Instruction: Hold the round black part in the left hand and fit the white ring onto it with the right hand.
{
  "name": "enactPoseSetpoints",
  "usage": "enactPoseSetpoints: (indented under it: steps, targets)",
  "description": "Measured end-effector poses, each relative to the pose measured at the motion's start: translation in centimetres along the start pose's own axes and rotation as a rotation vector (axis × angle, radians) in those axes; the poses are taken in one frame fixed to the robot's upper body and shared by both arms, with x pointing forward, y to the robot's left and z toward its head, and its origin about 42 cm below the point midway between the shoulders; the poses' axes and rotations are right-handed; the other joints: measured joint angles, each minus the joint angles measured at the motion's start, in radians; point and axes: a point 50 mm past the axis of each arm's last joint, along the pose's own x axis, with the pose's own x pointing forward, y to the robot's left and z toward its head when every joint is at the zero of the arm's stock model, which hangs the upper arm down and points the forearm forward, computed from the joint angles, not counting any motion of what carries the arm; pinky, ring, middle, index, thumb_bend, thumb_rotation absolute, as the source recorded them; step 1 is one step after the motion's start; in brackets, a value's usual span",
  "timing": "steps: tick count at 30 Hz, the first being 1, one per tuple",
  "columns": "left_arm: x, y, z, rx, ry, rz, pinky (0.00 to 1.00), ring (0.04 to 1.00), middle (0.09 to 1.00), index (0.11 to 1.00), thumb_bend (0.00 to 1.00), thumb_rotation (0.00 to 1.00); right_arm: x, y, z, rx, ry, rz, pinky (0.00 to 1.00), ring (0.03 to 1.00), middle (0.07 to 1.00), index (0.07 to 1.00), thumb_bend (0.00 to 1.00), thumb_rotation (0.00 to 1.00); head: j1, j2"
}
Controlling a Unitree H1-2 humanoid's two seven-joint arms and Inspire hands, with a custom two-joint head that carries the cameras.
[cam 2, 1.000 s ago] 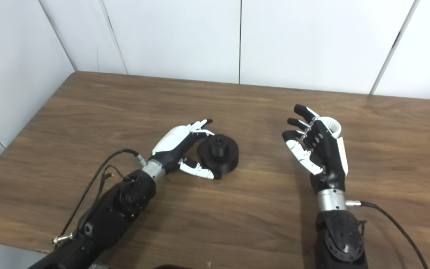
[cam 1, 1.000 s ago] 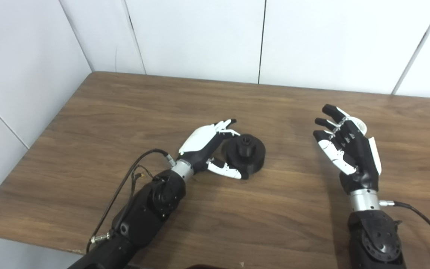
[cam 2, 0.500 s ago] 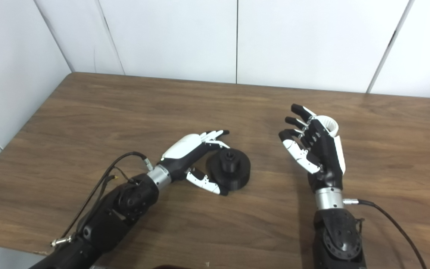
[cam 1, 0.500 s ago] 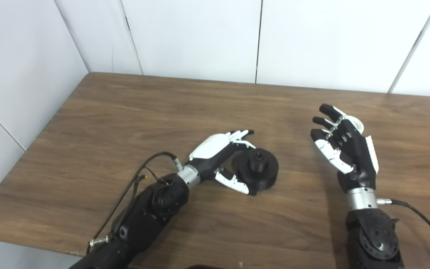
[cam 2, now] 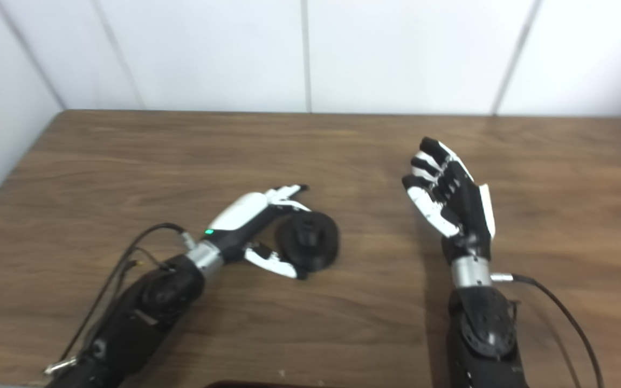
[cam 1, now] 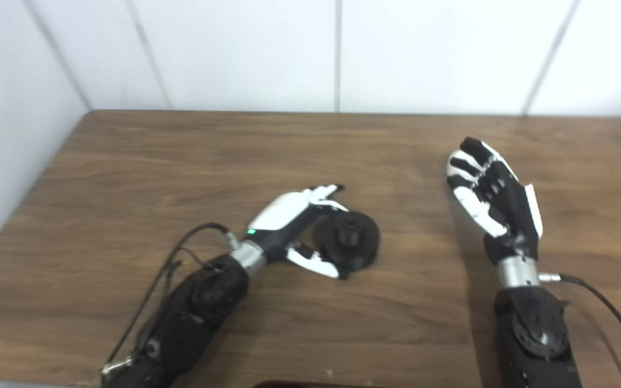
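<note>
Over the last second the whole view had swung and blurred, so the camera had moved; against the table the black part had shifted some way to the right and toward me with the left hand, lying flat at the middle. Something had changed on the right too. The ring, whose white rim had shown behind the right hand's fingers half a second before, now showed in part, white between and beside the fingers. So I judged the fitting not begun: the part was not lifted, and the ring was not near it.

The left hand lay on its side on the table, left of the part. Its fingers arched over the part's far edge and its thumb reached along the near edge, both touching or all but touching the rim. The hand was still spread in a loose cradle, with a gap between palm and part. It had bracketed the part without clamping it, as far as the blur let me tell.

The right hand stood well apart to the right, raised on its wrist, palm toward the left, fingers apart and only slightly curled. Part of the ring could be seen at its fingers. Whether the hand gripped it firmly I could not tell.
</note>
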Motion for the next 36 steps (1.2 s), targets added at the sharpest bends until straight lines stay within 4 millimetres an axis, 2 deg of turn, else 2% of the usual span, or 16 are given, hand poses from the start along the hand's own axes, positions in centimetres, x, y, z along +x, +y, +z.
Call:
enactPoseSetpoints:
  steps: [1,2,6,13,21,24,28,36]
  targets:
    - [0.0,0.0,0.0,-0.001,-0.001,-0.001,1.00,1.000,1.000,0.689,1.00,0.37,0.0,-0.5,0.0,-0.017,0.001,-0.009,0.66,0.769,0.842,0.809,0.64,0.38,-0.006,0.000]
    - [-0.1,0.0,0.0,-0.002,-0.003,-0.001,1.00,1.000,1.000,0.686,1.00,0.37,-0.1,-1.1,0.1,-0.044,0.000,-0.016,0.63,0.753,0.837,0.804,0.63,0.39,-0.053,-0.003]
    - [-0.2,-0.1,-0.3,-0.008,-0.026,0.000,1.00,1.000,1.000,0.679,1.00,0.37,0.0,-3.0,0.2,-0.106,0.010,-0.053,0.64,0.743,0.828,0.795,0.62,0.36,-0.106,-0.008]
    - [-0.4,-0.2,-0.7,-0.021,-0.048,0.003,1.00,1.000,1.000,0.680,1.00,0.38,0.1,-4.1,0.4,-0.170,0.009,-0.075,0.67,0.730,0.805,0.785,0.62,0.34,-0.155,-0.017]
    - [-0.7,0.0,-1.1,-0.017,-0.056,-0.001,1.00,1.000,1.000,0.687,1.00,0.39,1.0,-6.9,1.3,-0.310,-0.014,-0.083,0.67,0.731,0.795,0.784,0.60,0.29,-0.160,-0.028]
    - [-0.7,0.1,-1.2,-0.016,-0.054,-0.002,1.00,1.000,1.000,0.686,1.00,0.39,1.8,-6.9,1.8,-0.321,-0.029,-0.083,0.70,0.745,0.802,0.781,0.62,0.31,-0.158,-0.029]
    - [-0.7,0.2,-1.2,-0.016,-0.054,-0.002,1.00,1.000,1.000,0.686,1.00,0.38,2.9,-6.9,2.5,-0.347,-0.034,-0.080,0.72,0.771,0.815,0.779,0.63,0.28,-0.158,-0.031]
    - [-0.8,0.2,-1.2,-0.016,-0.054,0.000,1.00,1.000,1.000,0.685,1.00,0.38,4.7,-7.4,2.0,-0.518,0.075,-0.017,0.74,0.845,0.872,0.809,0.69,0.39,-0.149,-0.034]
